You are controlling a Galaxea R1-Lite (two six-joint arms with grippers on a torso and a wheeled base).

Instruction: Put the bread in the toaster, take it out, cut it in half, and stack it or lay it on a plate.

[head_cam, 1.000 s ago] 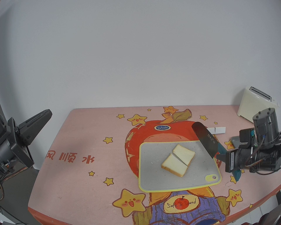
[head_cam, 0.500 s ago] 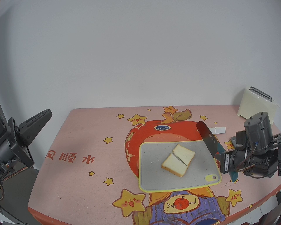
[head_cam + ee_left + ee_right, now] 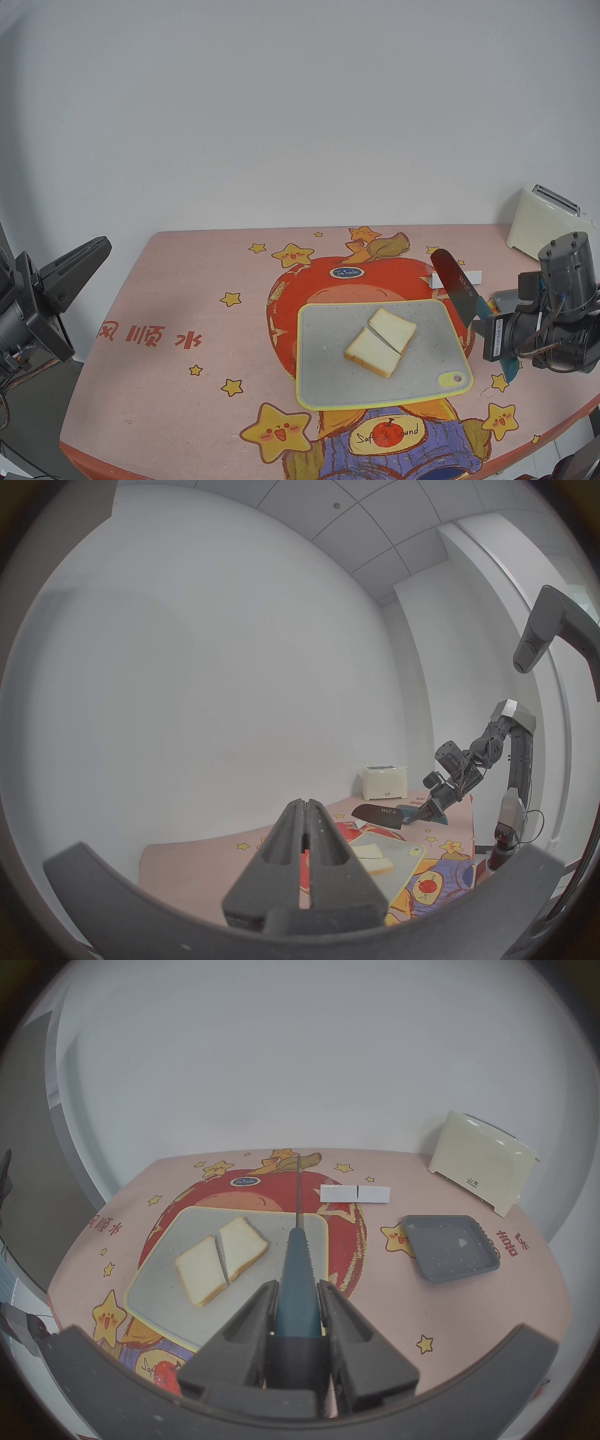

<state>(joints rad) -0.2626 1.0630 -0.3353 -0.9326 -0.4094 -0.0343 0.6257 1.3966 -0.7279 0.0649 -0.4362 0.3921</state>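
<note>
Pale bread (image 3: 380, 342) lies in two halves, side by side along the cut, on the grey cutting board (image 3: 325, 375) right of centre in the head view — the cutting looks done. The right claw (image 3: 494, 334) is clenched on the knife (image 3: 459, 289), its blade held above the board's upper-right corner, probably to clear the bread. A grey plate (image 3: 451, 1247) sits near the toaster (image 3: 547, 224). The left claw (image 3: 304, 805) is closed on nothing at far left, out of the way.
</note>
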